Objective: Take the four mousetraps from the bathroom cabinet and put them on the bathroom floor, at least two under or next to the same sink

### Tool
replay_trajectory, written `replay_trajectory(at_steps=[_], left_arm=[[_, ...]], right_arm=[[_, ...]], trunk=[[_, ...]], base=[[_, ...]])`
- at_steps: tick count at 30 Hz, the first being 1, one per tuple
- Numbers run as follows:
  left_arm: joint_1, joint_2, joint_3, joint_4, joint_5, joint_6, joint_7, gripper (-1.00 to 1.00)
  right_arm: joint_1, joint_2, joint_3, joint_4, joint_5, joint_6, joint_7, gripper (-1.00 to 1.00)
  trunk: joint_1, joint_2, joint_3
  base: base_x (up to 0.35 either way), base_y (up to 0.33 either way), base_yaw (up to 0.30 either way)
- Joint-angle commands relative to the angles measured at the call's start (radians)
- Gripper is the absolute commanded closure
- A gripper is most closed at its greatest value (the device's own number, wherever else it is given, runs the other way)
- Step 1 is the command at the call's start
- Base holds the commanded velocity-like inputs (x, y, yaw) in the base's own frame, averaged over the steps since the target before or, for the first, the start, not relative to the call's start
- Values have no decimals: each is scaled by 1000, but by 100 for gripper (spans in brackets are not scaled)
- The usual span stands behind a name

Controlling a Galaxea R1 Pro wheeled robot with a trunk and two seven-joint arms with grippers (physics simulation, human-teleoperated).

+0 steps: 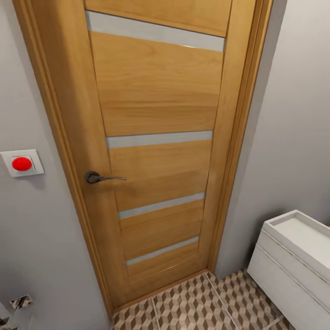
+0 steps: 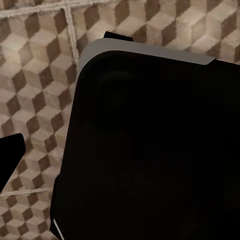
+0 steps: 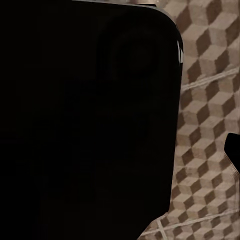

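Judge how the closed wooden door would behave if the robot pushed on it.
The door looks stiff and heavy, so it likely won't flex. It sits shut in its frame, so a plain push probably won't move it without turning the lever handle.

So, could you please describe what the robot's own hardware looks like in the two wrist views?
A large matte black body with rounded corners shows over the cube-patterned bathroom floor. A thin pale edge trims it. In the right wrist view, it carries a faint circular recess.

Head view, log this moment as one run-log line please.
phase: in transit | facing: closed wooden door | sink: at right | bathroom floor: no mousetraps seen | red wall button: left of door
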Motion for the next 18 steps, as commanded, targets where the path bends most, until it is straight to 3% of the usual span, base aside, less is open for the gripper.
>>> replay_trajectory(at_steps=[1, 11, 18], left_arm=[[0, 0, 2, -1, 4, -1, 0, -100], [0, 0, 2, -1, 4, 0, 0, -100], [0, 0, 2, -1, 4, 0, 0, -100]], right_arm=[[0, 0, 0, 0, 1, -3, -1, -100], [0, 0, 0, 0, 1, -2, 0, -100], [0, 0, 0, 0, 0, 5, 3, -100]], trunk=[[0, 0, -1], [0, 0, -1], [0, 0, -1]], base=[[0, 0, 271], [0, 0, 264], [0, 0, 92]])
